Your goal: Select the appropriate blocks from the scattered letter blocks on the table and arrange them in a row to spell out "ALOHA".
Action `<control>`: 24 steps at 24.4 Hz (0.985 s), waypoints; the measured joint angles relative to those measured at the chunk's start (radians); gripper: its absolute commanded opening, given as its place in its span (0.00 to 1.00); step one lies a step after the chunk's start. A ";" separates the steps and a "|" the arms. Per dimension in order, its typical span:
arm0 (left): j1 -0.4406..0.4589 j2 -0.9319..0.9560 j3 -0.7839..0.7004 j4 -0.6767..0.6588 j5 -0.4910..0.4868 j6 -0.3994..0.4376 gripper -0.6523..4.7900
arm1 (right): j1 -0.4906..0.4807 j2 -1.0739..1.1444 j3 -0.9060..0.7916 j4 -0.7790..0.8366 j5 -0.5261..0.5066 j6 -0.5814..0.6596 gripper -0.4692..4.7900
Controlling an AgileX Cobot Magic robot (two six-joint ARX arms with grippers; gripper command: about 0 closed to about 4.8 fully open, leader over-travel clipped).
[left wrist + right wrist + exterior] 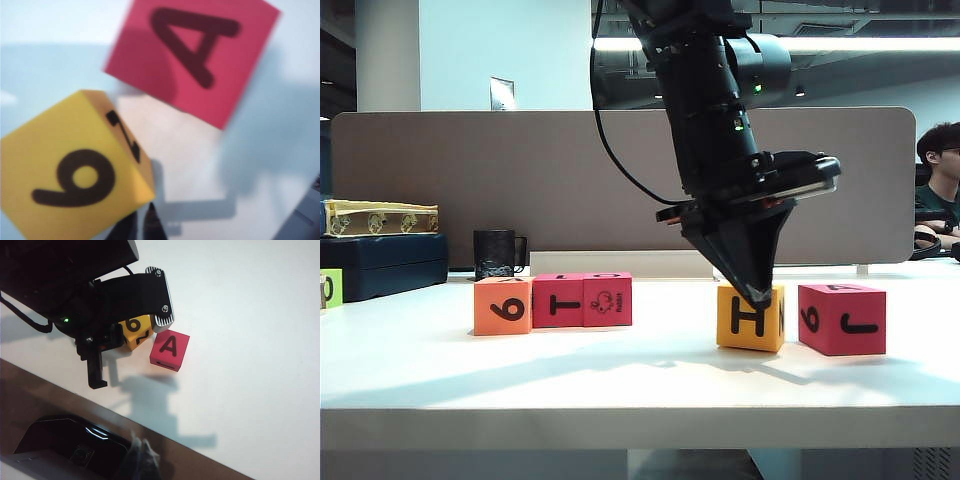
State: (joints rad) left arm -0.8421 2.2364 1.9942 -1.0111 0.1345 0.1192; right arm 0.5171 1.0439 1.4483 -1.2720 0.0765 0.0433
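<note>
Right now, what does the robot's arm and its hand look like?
The left arm is a thick black column with small green lights, and a black cable loops off it. A silver-edged block sits above the left hand, whose black fingers taper to a point. The right hand is not visible.

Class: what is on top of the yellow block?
The left gripper presses its shut tips on the yellow block; a 6 shows on top. The rest is bare.

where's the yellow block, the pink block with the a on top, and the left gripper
yellow block [750,320]: exterior view, on its front face with the H.
pink block [195,55]: left wrist view, on its top face with the A.
left gripper [757,292]: exterior view, at its fingertips on the yellow block's top edge.
</note>
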 measured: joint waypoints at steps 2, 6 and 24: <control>-0.001 0.000 0.000 0.008 -0.046 0.000 0.15 | 0.000 0.000 0.000 0.000 0.000 0.000 0.08; -0.002 0.000 0.000 0.047 -0.092 0.000 0.15 | 0.000 0.000 0.000 0.000 0.000 0.000 0.08; 0.017 0.000 0.000 0.237 -0.200 0.049 0.15 | 0.000 0.000 0.000 0.000 0.000 0.000 0.08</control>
State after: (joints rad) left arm -0.8253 2.2364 1.9942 -0.7738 -0.0650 0.1684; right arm 0.5171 1.0439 1.4483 -1.2724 0.0765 0.0433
